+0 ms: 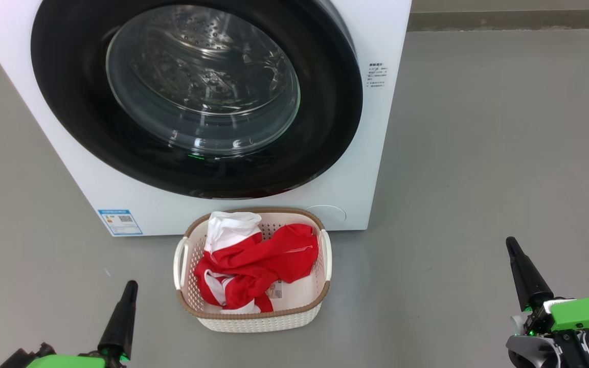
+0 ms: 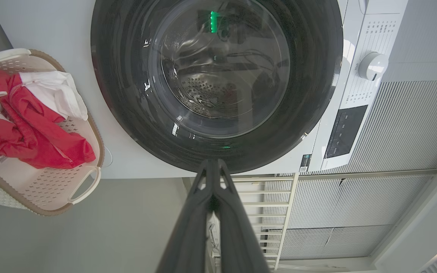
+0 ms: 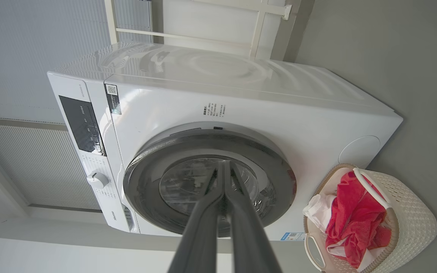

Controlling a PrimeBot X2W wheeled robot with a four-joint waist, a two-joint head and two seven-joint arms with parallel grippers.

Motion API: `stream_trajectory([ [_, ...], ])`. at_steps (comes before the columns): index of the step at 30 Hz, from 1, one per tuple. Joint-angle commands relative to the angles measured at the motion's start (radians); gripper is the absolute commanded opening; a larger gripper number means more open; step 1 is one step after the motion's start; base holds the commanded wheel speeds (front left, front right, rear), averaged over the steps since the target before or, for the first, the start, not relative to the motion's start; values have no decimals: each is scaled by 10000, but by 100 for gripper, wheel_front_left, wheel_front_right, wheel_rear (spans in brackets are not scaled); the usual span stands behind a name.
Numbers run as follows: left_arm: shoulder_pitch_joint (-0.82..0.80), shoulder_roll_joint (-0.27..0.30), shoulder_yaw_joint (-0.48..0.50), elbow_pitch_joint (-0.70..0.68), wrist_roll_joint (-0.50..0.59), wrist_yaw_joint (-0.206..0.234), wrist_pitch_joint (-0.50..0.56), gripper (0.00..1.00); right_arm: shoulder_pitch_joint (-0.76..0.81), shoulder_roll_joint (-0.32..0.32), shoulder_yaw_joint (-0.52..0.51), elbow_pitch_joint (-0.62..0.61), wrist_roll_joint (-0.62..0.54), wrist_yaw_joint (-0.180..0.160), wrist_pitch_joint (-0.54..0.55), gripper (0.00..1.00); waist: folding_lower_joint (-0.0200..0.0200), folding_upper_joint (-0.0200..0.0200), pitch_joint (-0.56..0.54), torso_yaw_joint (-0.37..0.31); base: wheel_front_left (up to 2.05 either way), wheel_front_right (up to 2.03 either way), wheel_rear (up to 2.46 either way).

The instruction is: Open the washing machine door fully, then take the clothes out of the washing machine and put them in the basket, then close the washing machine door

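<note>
The washing machine [image 1: 356, 153] [image 3: 279, 110] stands in front of me, its round black-rimmed door [image 1: 197, 97] [image 2: 218, 76] [image 3: 209, 182] shut flat against the white front. Through the glass I see bare steel drum. Red and white clothes [image 1: 253, 263] [image 2: 25, 125] [image 3: 355, 223] lie in the cream basket [image 1: 253, 319] [image 2: 85, 189] [image 3: 412, 216] on the floor just before the machine. My left gripper [image 1: 130, 287] [image 2: 212, 163] is shut and empty at the lower left. My right gripper [image 1: 512, 244] [image 3: 224, 165] is shut and empty at the lower right, away from the basket.
Grey floor [image 1: 478, 153] spreads to the right of the machine and around the basket. A white metal rack [image 2: 264, 197] and a ribbed wall panel [image 2: 393, 132] stand beside the machine. The control panel with a white dial [image 2: 372, 65] runs along the machine's top.
</note>
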Motion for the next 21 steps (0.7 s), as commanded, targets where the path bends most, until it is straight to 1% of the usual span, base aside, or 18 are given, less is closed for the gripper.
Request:
stream_trajectory([
  [1, -392, 150, 354, -208, -68, -71, 58, 0, -421, -74, 165, -247, -59, -7, 52, 0, 0, 0, 0, 0, 0, 0, 0],
  [21, -392, 150, 354, -209, -69, -71, 57, 0, -425, -37, 113, -244, -102, -7, 94, 0, 0, 0, 0, 0, 0, 0, 0],
])
